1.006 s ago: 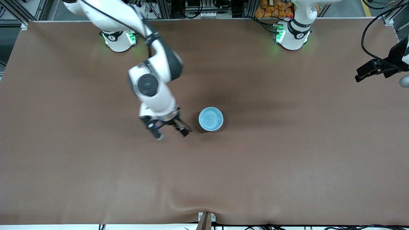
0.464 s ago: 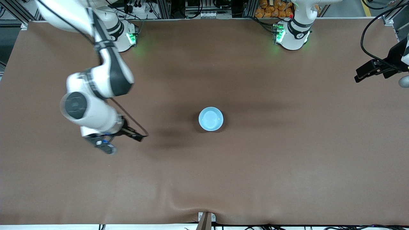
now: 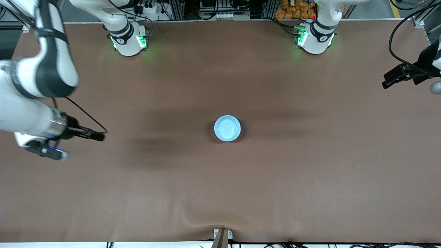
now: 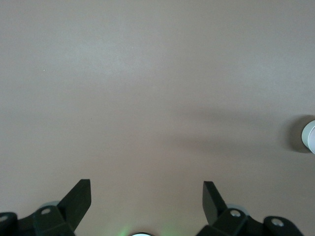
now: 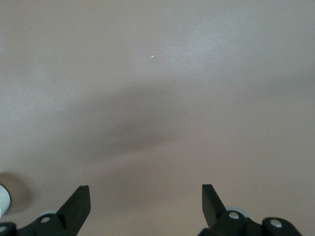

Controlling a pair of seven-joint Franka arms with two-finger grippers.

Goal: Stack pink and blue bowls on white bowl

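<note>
Fingers on both arms stand spread apart with nothing between them: the right wrist view shows the right gripper (image 5: 145, 201) over bare brown worktop (image 3: 310, 179), and the left wrist view shows the left gripper (image 4: 146, 199) over bare worktop too.

In the front view, the right gripper (image 3: 74, 143) hangs high over the worktop at the right arm's end, well apart from the bowls. The left arm waits at the left arm's end, its dark gripper (image 3: 401, 76) at the edge of the view.

One round shape sits near the middle of the worktop: the blue bowl (image 3: 227, 128), upright, its light interior facing up. From above, neither a pink bowl nor a white bowl can be seen on its own; they may be nested under the blue one, but you cannot tell from these views. A pale sliver at the edge of each wrist view (image 4: 310, 136) is probably this bowl.

Judging by that, the stack may already be complete. Before calling it done, check that the blue rim sits level and centred. If you must adjust, come straight down over the rim, pinch lightly, and avoid nudging the bowl sideways.
</note>
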